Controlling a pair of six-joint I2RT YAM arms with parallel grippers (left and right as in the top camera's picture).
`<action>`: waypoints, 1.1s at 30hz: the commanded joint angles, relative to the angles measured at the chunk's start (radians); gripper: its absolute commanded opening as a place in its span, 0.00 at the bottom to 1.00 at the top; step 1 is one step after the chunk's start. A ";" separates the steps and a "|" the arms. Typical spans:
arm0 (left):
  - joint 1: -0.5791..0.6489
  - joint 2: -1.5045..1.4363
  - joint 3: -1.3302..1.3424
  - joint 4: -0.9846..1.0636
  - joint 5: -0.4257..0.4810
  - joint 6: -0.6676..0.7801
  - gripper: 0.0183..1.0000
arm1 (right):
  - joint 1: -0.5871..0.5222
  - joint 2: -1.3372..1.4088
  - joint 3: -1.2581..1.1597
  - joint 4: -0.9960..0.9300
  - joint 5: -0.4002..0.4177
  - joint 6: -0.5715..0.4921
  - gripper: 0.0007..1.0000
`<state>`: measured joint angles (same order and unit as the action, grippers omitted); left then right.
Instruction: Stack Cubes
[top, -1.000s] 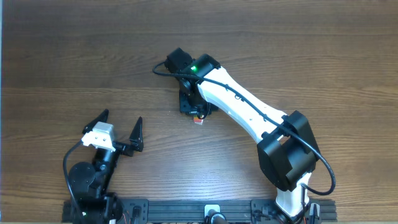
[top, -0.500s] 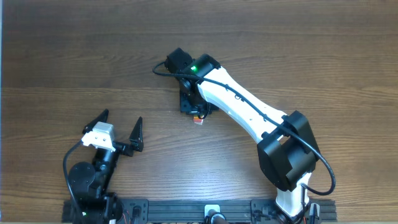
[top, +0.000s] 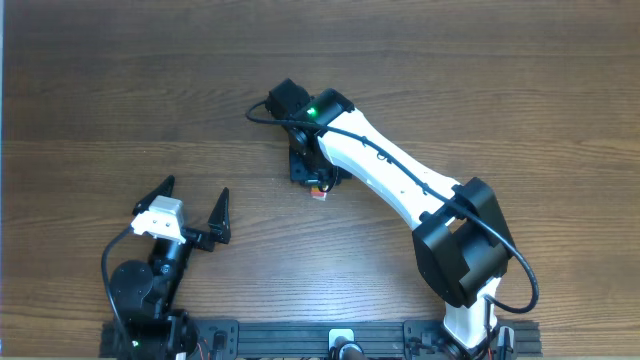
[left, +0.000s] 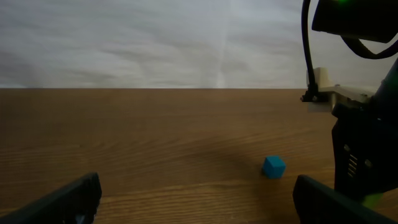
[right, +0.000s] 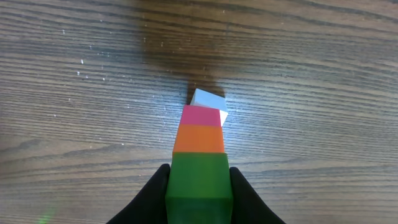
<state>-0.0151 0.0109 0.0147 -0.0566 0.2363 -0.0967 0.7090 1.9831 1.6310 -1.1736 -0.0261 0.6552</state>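
Right claw (right: 199, 191): clenched on the green cube (right: 199, 174); one finger on either side
Stack: I see green directly above the orange cube (right: 199, 138); then the pink cube (right: 202, 116); white cube (right: 209, 99) lowest, twisted askew, on the table (right: 74, 93)
Left claw (top: 196, 192): released, fingers spread wide; near its own base, well apart from the stack
Blue cube (left: 273, 167): alone on the wood, near the right arm (left: 364, 155)

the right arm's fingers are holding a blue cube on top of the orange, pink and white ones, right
No: the right arm's fingers hold a green cube, not a blue one, as the right wrist view shows. It sits on top of the orange cube, pink cube and white cube.
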 joint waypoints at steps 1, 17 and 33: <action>-0.005 -0.004 -0.009 0.005 0.010 0.014 1.00 | 0.013 -0.006 -0.005 0.007 0.013 0.013 0.01; -0.005 -0.004 -0.009 0.005 0.010 0.014 1.00 | 0.013 -0.006 -0.005 0.008 0.008 0.009 0.20; -0.005 -0.004 -0.009 0.005 0.010 0.014 1.00 | 0.013 -0.006 -0.005 0.008 0.008 0.009 0.78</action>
<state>-0.0151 0.0113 0.0147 -0.0570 0.2363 -0.0967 0.7128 1.9831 1.6310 -1.1690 -0.0273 0.6624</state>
